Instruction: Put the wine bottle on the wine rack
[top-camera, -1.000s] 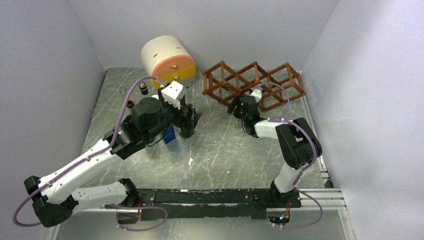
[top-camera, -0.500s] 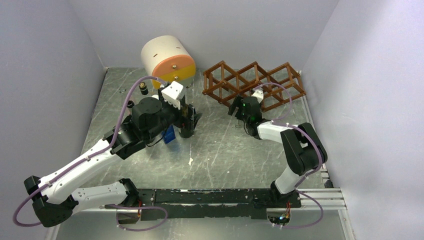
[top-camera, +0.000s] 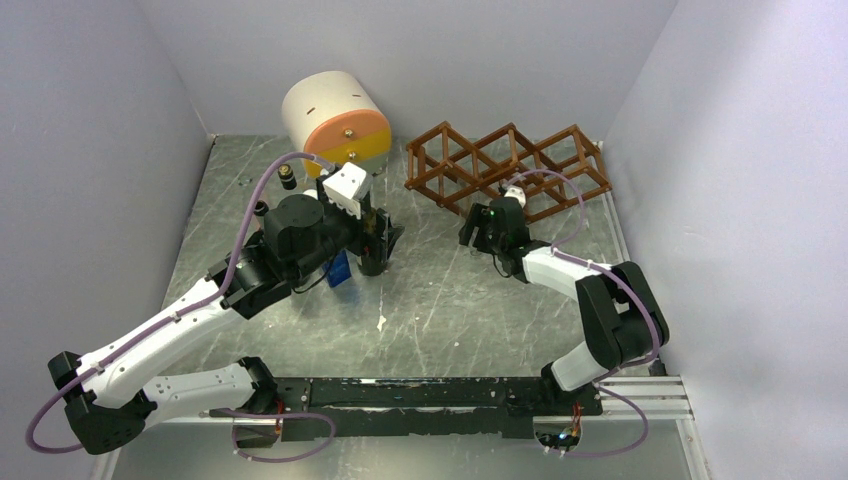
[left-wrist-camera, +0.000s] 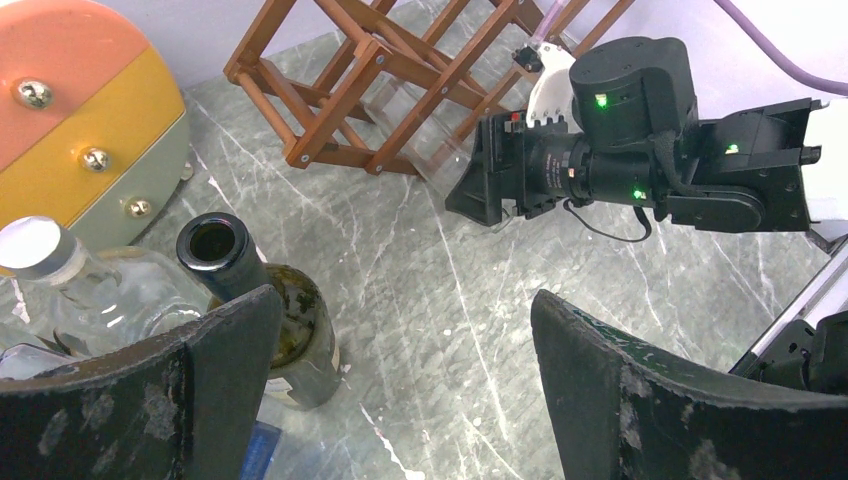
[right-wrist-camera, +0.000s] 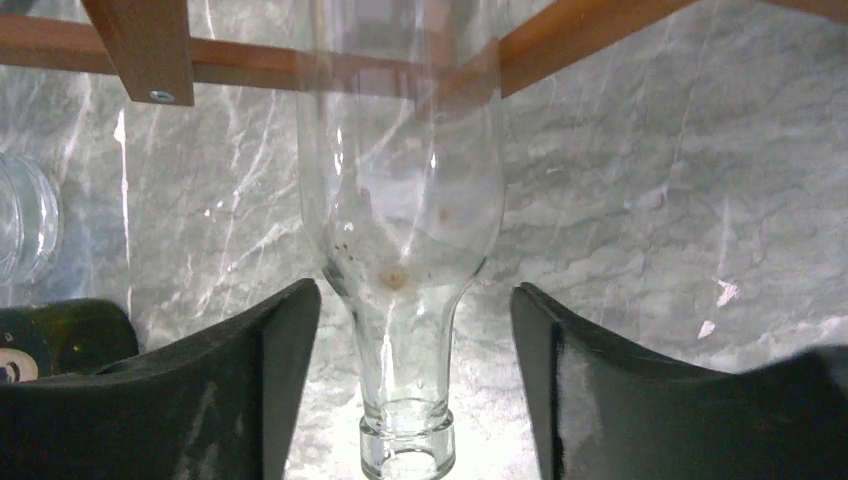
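The wine bottle (right-wrist-camera: 400, 200) is clear glossy glass; the wine rack (right-wrist-camera: 140, 45), matt reddish wood.

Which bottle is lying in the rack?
The clear uncapped bottle, lying in the wine rack, neck toward the right gripper. The dark green bottle and the capped clear bottle stand upright.

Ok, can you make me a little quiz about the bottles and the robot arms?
1. True or false: the neck of the clear glass bottle lies between the fingers of the right gripper.
2. Which bottle stands open-mouthed beside the left gripper? A) dark green glass bottle B) blue plastic bottle C) red metal bottle
3. Fill in: the cells of the reddish-brown wooden wine rack are ___-shaped.

Key: 1 true; 2 A; 3 diamond.
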